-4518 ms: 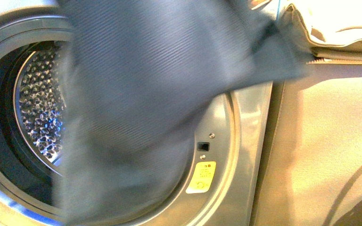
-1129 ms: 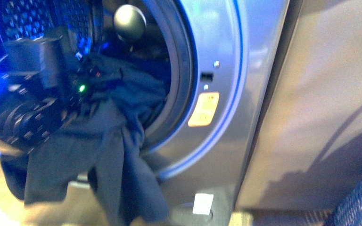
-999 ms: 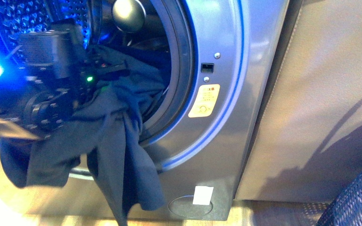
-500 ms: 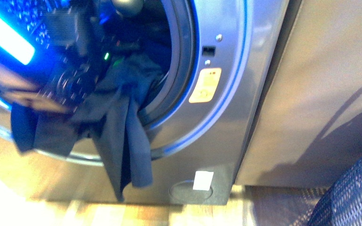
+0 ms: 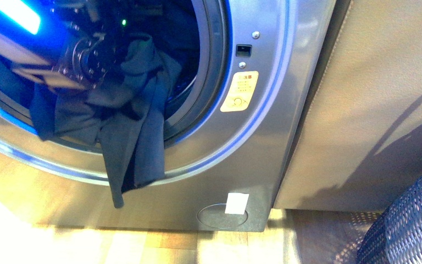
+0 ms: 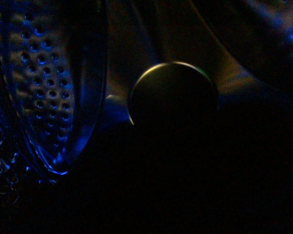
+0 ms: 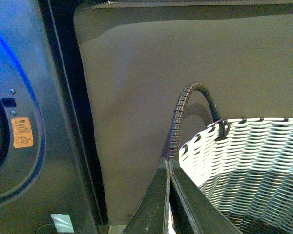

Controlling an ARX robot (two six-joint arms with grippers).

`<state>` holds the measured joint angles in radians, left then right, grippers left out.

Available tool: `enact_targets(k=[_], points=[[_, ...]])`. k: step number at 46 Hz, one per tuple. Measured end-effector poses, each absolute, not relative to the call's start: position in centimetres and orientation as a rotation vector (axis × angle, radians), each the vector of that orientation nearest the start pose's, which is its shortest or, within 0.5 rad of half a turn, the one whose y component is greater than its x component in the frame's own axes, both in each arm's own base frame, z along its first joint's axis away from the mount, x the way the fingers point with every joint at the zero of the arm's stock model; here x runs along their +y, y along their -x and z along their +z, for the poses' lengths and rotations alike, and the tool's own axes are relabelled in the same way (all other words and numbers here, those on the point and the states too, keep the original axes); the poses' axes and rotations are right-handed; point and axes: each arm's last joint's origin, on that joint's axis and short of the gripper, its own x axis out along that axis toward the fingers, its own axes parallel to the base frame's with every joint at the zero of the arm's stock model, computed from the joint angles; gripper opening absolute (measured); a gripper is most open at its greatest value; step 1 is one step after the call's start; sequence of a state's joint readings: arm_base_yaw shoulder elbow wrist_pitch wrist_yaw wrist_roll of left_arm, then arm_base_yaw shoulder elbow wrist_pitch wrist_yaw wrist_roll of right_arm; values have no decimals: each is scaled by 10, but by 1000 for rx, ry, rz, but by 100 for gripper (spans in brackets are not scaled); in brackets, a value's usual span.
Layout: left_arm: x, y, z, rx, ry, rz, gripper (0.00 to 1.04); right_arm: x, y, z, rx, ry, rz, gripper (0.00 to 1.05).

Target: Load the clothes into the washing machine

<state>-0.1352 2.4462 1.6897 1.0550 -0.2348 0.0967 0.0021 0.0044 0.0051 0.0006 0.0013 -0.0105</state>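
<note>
Moved: clothes hang higher over the washing machine rim than before.
Left gripper: hidden (cannot tell).
Right gripper: fingers together, empty.

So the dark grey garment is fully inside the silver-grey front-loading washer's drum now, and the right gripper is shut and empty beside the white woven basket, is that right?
Not quite. The dark grey garment is only partly inside: the front view shows it draped over the porthole rim of the silver-grey front-loading washer, hanging down its front. The rest holds: the right gripper is shut and empty beside the white woven basket.
</note>
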Motion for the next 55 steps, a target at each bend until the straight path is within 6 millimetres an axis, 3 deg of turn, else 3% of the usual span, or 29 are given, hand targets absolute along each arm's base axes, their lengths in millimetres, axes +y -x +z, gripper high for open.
enact_targets(k=[45, 55], points=[[-72, -520, 226, -578, -134, 302, 8, 0, -98, 165, -1, 10, 1, 2], [-76, -520, 220, -610, -164, 310, 8, 0, -98, 165, -1, 10, 1, 2]])
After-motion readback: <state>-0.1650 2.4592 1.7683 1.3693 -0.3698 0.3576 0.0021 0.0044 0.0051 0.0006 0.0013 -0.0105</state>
